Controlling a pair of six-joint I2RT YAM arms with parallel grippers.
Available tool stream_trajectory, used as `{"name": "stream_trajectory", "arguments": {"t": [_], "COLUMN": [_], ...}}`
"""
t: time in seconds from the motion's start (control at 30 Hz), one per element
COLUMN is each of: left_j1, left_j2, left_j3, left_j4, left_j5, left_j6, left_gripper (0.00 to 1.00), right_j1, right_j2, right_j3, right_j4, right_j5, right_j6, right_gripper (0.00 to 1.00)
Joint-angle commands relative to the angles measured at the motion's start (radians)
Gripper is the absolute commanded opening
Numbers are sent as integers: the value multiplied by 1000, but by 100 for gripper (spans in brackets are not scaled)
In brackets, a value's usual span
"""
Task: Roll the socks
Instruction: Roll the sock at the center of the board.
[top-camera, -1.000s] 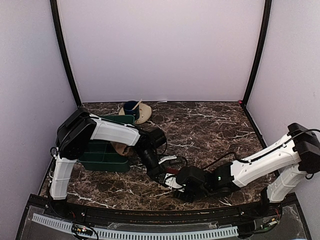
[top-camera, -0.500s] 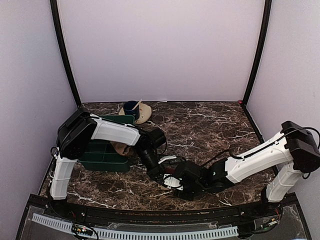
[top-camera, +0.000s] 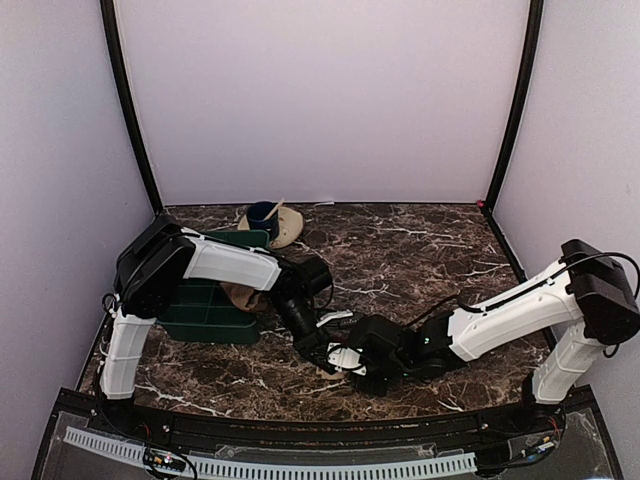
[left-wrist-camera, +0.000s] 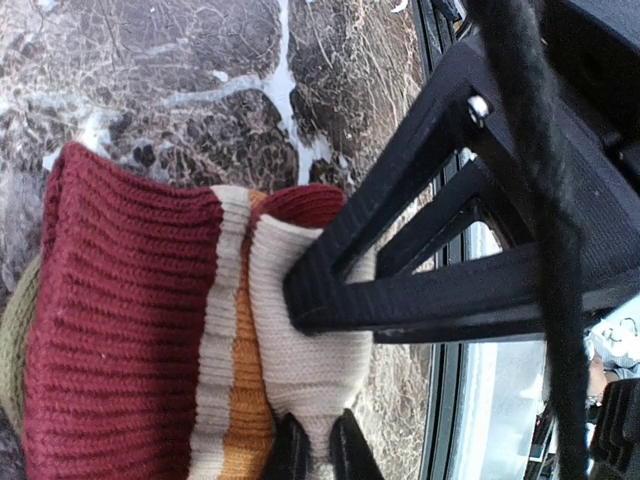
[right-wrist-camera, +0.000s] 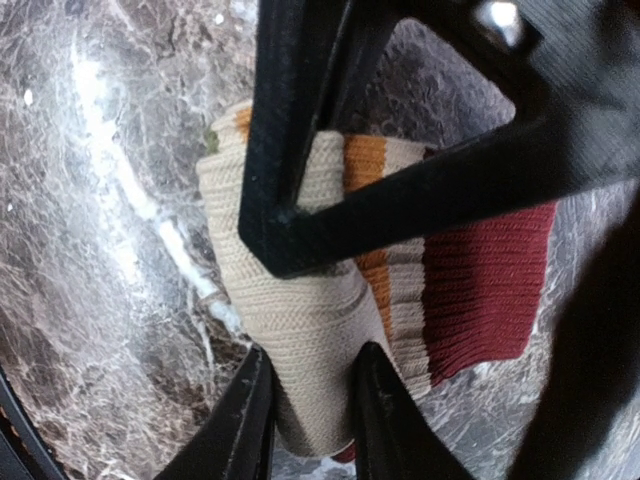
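Dark marbled worktop (top-camera: 420, 250), pale lilac walls on three sides. Left edge: green bin (top-camera: 200, 310), with a tan bundle (top-camera: 240, 297) at its right rim, likely the other sock but too hidden to be sure. Rear edge, left of centre: beige saucer (top-camera: 290, 228) carrying a blue cup (top-camera: 262, 213), well apart from the work. Near the front edge, about centre: my left gripper (left-wrist-camera: 317, 425), clenched on a thin fold of beige cloth at the end of the sock (left-wrist-camera: 130, 370). The sock lies on the worktop partly rolled, its dark red cuff flat and unrolled and an olive patch just showing at its left. Just beside and to the right: my right gripper (right-wrist-camera: 317, 350), its fingers at both flanks of the beige roll and closing on it. Hazards, as I judge them: both my grippers crowd one small spot with their frames crossing, so either could knock the other. My left pinch holds little cloth and may slip. If either grip loosens early, the springy roll could unwind. The free red cuff may splay rather than tuck.
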Motion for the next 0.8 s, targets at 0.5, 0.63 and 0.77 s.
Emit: {"name": "stream_trajectory", "arguments": {"t": [0.5, 0.63, 0.77], "left_j1": [37, 47, 58], "left_j2": [-33, -65, -97], "left_j3": [-9, -32, -57], "left_j4": [5, 25, 49], "left_j5": [-144, -169, -170], "left_j6": [-67, -79, -94], "left_gripper": [23, 26, 30], "right_j1": [-30, -37, -44], "right_j2": [67, 69, 63], "right_j3": [27, 30, 33], "right_j4": [-61, -66, -66], "right_j5": [-102, -115, -127], "right_j6": [56, 67, 79], "right_gripper": [3, 2, 1]}}
